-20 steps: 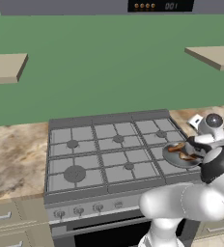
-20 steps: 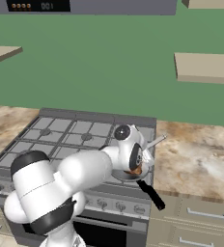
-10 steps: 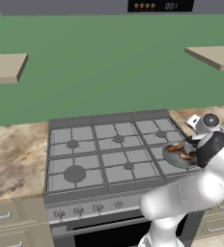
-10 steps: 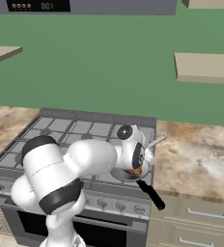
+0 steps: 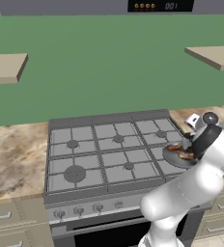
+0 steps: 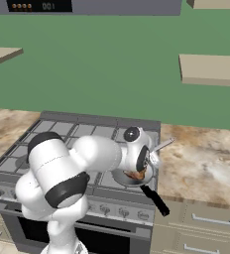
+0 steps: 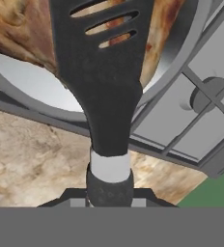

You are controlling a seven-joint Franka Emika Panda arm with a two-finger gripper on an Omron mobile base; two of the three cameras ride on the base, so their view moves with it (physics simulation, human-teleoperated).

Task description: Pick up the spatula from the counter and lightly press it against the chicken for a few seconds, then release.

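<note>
Elbow and upper arm have swung up and over since a second ago; hand [image 7: 109, 196] itself has barely shifted and stays parked over the pan [image 7: 32, 87]. Hand is clamped shut on the spatula [image 7: 104, 82] handle, with the slotted black blade running out toward 12 o'clock in the hand view and lying across the chicken [image 7: 17, 29]. Blade looks down on the meat, though whether it is actually pressing can't be told from here. Pan sits on the stove [image 5: 104, 149] at roughly 4 o'clock, front right burner, its black handle sticking out toward the front. Marble surface [image 6: 206, 158] is off at 3 o'clock, nothing of the task left on it. Progress: pickup done, spatula brought to the chicken, press seemingly under way. Left to do: hold a few seconds, then let go.
</note>
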